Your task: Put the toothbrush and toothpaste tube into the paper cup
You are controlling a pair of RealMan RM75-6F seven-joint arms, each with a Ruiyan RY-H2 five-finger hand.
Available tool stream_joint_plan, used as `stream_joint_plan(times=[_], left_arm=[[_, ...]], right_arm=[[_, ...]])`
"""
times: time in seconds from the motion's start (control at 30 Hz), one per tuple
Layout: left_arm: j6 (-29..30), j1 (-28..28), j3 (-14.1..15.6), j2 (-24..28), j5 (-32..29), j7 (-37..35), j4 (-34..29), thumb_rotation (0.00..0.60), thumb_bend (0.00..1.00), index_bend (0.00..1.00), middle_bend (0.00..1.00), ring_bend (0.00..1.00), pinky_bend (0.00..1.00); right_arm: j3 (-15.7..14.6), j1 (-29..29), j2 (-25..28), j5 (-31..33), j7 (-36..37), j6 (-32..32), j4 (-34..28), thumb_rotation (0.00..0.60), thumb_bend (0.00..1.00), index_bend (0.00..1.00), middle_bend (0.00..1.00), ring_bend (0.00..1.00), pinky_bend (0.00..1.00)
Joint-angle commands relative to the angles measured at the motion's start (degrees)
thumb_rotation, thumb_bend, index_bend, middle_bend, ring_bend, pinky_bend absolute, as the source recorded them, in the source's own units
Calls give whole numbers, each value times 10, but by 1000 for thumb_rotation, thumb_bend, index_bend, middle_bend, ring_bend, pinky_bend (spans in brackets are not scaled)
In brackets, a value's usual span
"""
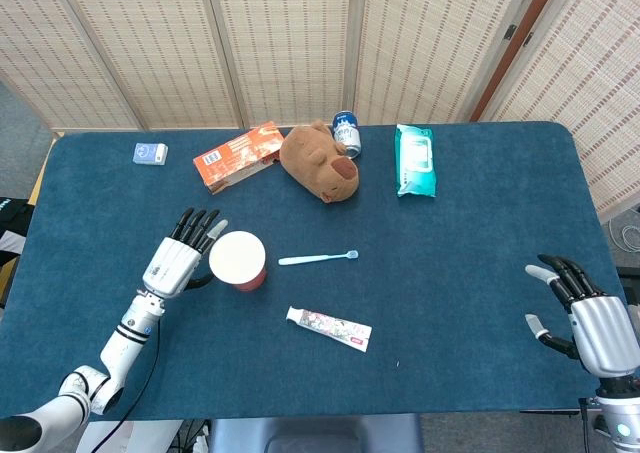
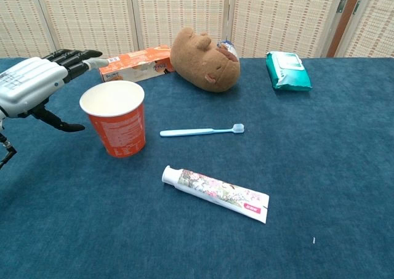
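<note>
Beside the paper cup (image 2: 114,119), the left robot hand (image 2: 28,85) is hovering with fingers spread, holding nothing; the right robot hand (image 1: 590,318) is likewise spread and idle. Lying flat on the counter (image 2: 320,168), the toothbrush (image 2: 202,131) is probably light, stiff and thin, best pinched mid-handle, while the toothpaste tube (image 2: 215,193) is likely soft, so gripping its middle looks safest

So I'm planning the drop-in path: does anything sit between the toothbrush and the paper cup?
Nothing visible does. The toothbrush lies flat just to the right of the upright paper cup, with only bare blue table between them. The toothpaste tube lies nearer the camera, off that line.
</note>
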Motion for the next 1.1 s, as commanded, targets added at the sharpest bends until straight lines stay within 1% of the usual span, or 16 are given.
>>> stream_joint_plan(times=[0.03,0.63,1.1], left_arm=[[-4,-4,-2,-6,-2,-4,7,600,0,0,0,0,0],[0,-25,-1,-59,4,-36,47,600,0,0,0,0,0],[-2,-40,-1,-82,6,-33,37,600,0,0,0,0,0]], right_arm=[[0,1,0,0,-2,-1,-1,600,232,271,190,155,475],[-1,-2,0,3,3,0,3,600,231,271,190,155,474],[-2,-3,0,3,8,1,5,600,232,271,190,155,475]])
